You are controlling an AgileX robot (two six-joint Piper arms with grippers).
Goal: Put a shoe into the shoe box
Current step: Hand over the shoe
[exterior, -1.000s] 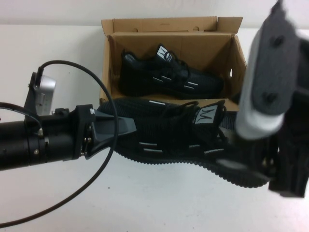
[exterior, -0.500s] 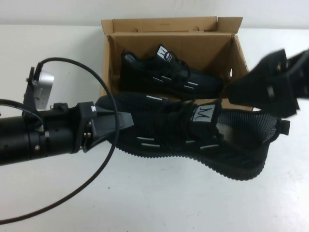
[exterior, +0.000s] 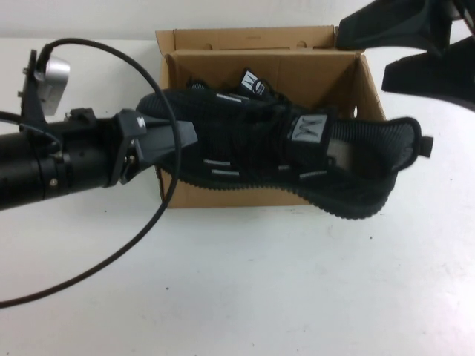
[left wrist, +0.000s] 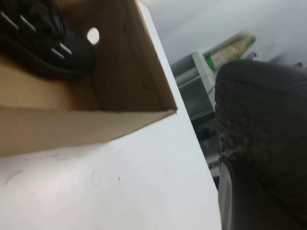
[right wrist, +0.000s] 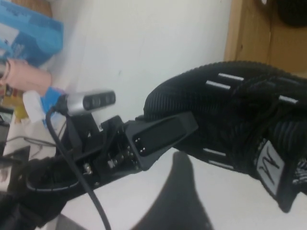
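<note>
My left gripper (exterior: 180, 138) is shut on the toe of a black mesh shoe (exterior: 297, 159) and holds it in the air over the front wall of the brown shoe box (exterior: 223, 194), heel sticking out past the box's right end. The shoe's toothed sole fills the left wrist view's edge (left wrist: 264, 134). The look-alike shoe (left wrist: 43, 43) lies inside the box, mostly hidden in the high view; only its tongue tag (exterior: 252, 80) shows. My right gripper (exterior: 364, 48) is open and empty, raised at the back right. The right wrist view shows the held shoe (right wrist: 230, 105) and the left gripper (right wrist: 163, 134).
The box's lid flap (exterior: 260, 37) stands open at the back; a round hole (left wrist: 93, 35) is in its right end wall. The left arm's black cable (exterior: 141, 230) loops over the table. Blue packages and clutter (right wrist: 29, 33) lie beyond the table's left side.
My left gripper has lifted the shoe and carried it back over the box's front wall. My right gripper has drawn away from the heel to the back right.
</note>
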